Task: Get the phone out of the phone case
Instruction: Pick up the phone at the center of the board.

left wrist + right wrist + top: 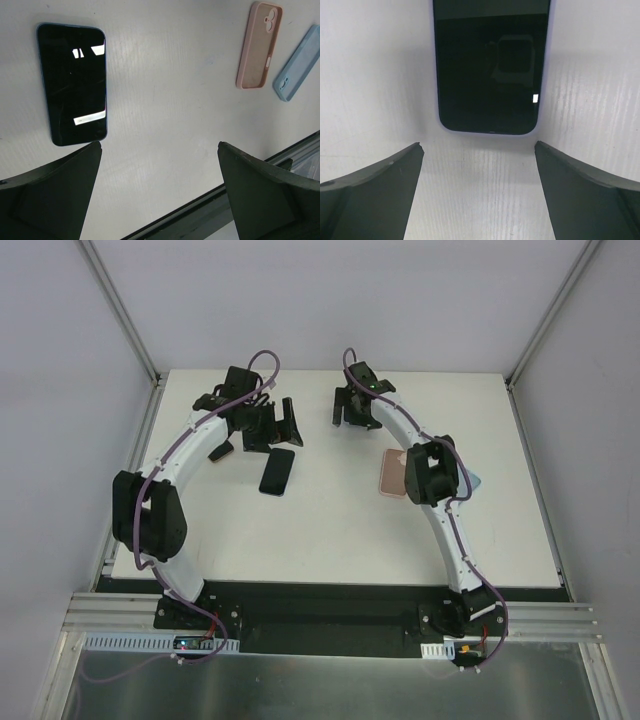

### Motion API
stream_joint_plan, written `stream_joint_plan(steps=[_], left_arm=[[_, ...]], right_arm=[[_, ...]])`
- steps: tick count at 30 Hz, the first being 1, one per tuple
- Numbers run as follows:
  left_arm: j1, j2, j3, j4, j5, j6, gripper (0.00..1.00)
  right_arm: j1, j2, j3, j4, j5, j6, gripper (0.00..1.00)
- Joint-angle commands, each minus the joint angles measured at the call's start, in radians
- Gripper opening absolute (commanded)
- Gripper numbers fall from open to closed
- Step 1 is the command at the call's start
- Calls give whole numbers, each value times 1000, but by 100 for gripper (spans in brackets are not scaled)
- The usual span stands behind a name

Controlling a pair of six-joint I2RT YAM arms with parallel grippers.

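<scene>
At 9 o'clock from the middle of the white counter (330,540) lies the phone (278,471), flat and face up. Its glossy black screen mirrors the lights, and a thin blue rim runs round its rounded corners; whether that rim is a case I cannot tell. Well apart, at 3 o'clock, lie a pink case (259,45), matte, hollow side up with a camera cut-out, and near it a pale blue case (296,65). The left claw (160,145) hangs at the phone's 12 o'clock, its dark wedge-shaped fingers spread wide, holding nothing. The right claw (479,145) is likewise wide open and empty; a dark-screened phone (490,70) lies just ahead of it, and I cannot tell whether it is the same one
</scene>
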Motion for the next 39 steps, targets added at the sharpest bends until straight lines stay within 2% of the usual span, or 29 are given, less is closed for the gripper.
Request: stream_joint_plan(steps=[1, 20, 24, 33, 34, 35, 37, 39], left_arm=[[10, 12, 36, -5, 26, 17, 99], [20, 46, 91, -5, 71, 26, 99], [21, 125, 143, -4, 95, 0, 99], [47, 544, 582, -1, 236, -218, 99], [52, 582, 675, 1, 271, -259, 99], [52, 619, 717, 12, 282, -279, 99], [53, 716, 827, 27, 298, -343, 99], [55, 789, 876, 97, 318, -396, 99]], right_arm=[[-4, 25, 61, -56, 67, 3, 96], [3, 45, 127, -79, 88, -41, 96], [-5, 43, 130, -53, 61, -29, 96], [-57, 7, 32, 25, -84, 51, 96], [-79, -24, 6, 42, -110, 63, 96], [-88, -48, -40, 101, -172, 74, 96], [-118, -123, -173, 165, -203, 92, 96], [-137, -148, -214, 211, -251, 97, 96]])
